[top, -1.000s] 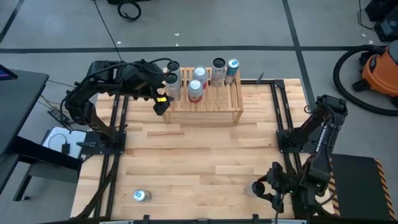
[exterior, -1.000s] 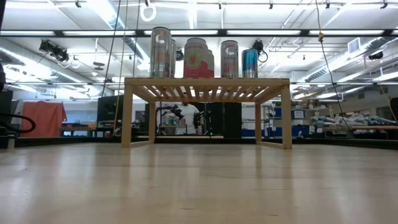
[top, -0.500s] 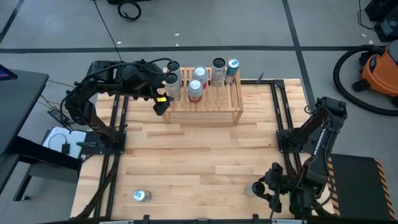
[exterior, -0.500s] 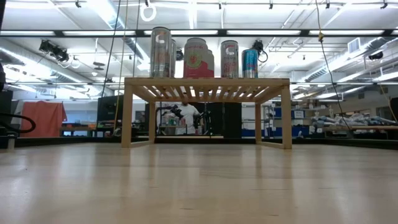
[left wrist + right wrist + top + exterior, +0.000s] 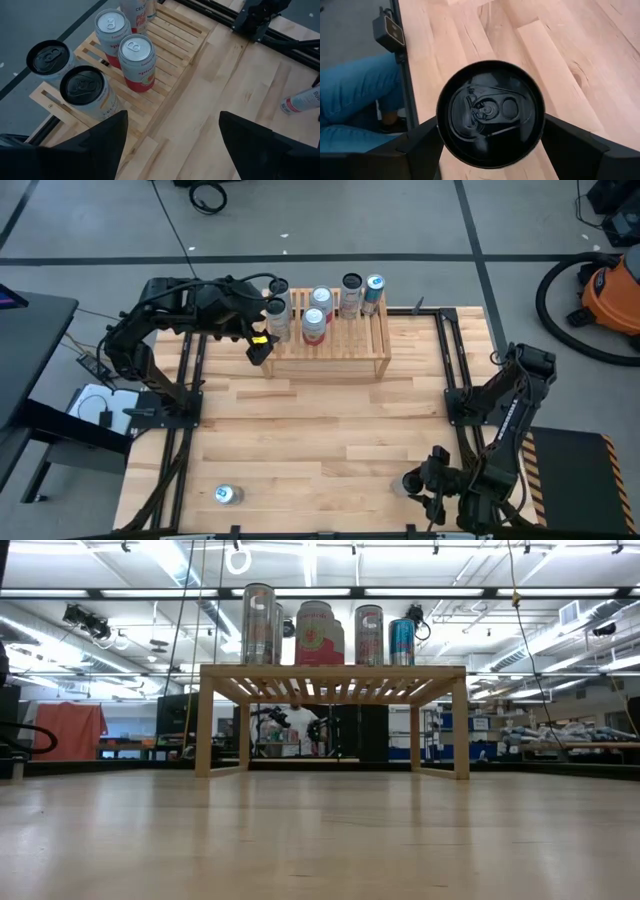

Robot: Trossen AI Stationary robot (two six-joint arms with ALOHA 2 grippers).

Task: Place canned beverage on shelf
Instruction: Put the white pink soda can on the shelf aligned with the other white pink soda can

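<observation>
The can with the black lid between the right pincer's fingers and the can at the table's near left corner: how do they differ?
The black-lid can stands between the open right pincer fingers; the corner can has nothing near it. The black-lid can's top is black; the corner can's is silver. Both stand upright on the table, not on the shelf.
</observation>
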